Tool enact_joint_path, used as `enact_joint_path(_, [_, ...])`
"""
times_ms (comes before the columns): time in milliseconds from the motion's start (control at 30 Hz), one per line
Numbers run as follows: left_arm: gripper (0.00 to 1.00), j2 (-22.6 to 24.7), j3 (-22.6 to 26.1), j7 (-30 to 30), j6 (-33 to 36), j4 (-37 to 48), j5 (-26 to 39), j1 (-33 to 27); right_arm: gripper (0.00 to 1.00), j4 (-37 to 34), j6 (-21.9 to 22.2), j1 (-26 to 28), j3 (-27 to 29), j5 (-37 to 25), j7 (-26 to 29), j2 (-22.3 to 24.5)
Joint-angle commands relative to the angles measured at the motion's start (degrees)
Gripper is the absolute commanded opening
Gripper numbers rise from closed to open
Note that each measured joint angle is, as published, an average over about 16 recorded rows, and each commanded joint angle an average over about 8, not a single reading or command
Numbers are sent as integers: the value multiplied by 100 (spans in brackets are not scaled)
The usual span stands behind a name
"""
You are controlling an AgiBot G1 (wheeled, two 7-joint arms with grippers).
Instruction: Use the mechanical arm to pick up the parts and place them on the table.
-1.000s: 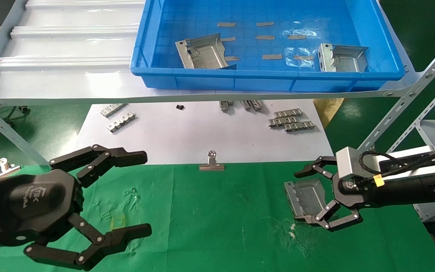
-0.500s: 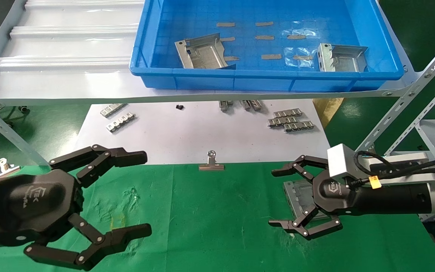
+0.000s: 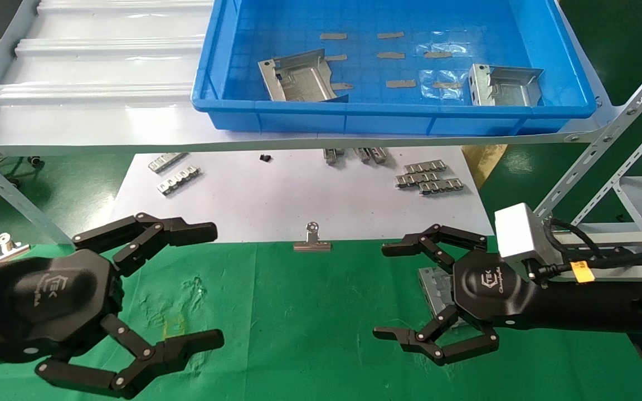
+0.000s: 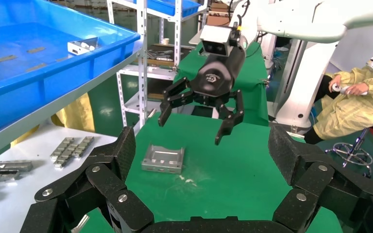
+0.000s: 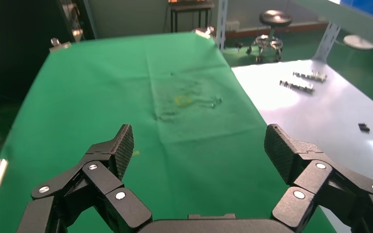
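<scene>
**3 brackets counted: 1 on the green counter, 2 in the blue tray**

Parts: 3 sheet-metal brackets, dull silver, roughly square, with upturned flanges and stamped recesses. 1 bracket [image 3: 437, 289] lies flat on the green cloth counter [image 3: 298, 312], partly hidden in the head view by the right arm; the left wrist view shows it clear, resting alone on the cloth. The other 2 sit in the blue plastic tray [image 3: 388, 120] on the upper shelf [image 3: 92, 72]: 1 left bracket [image 3: 297, 76] near the tray's left end, 1 right bracket [image 3: 504, 86] at its right end. The tray floor carries several small tan tape strips.

Right tool [image 3: 432, 295]: black hexagonal palm with white logo, 2 jointed black fingers, spread wide and holding nothing. It hovers above the counter bracket, apart from it, as the left wrist view shows.

Left tool [image 3: 154, 303]: same build, 2 fingers splayed, empty, parked over the counter's left side.

Other items: 1 white sheet [image 3: 298, 206] lies behind the green cloth, smooth and glossy. On it, 2 toothed metal strips [image 3: 175, 174] at the left, a cluster of 3 strips [image 3: 429, 178] at the right, more partly hidden under the shelf edge. 1 silver binder clip [image 3: 312, 240] sits at the seam of sheet and cloth. The shelf is pale grey and ribbed. The cloth is wrinkled, with white scuffs.
</scene>
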Motion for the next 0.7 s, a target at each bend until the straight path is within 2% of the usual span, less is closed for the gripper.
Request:
enact_joint_path(33, [100, 0, 0, 0, 0, 0, 0, 0, 100, 173, 14, -136, 175, 47, 112, 41])
enact_joint_path(700, [100, 0, 0, 0, 0, 0, 0, 0, 100, 1901, 153, -1491, 1922, 519, 1235, 449])
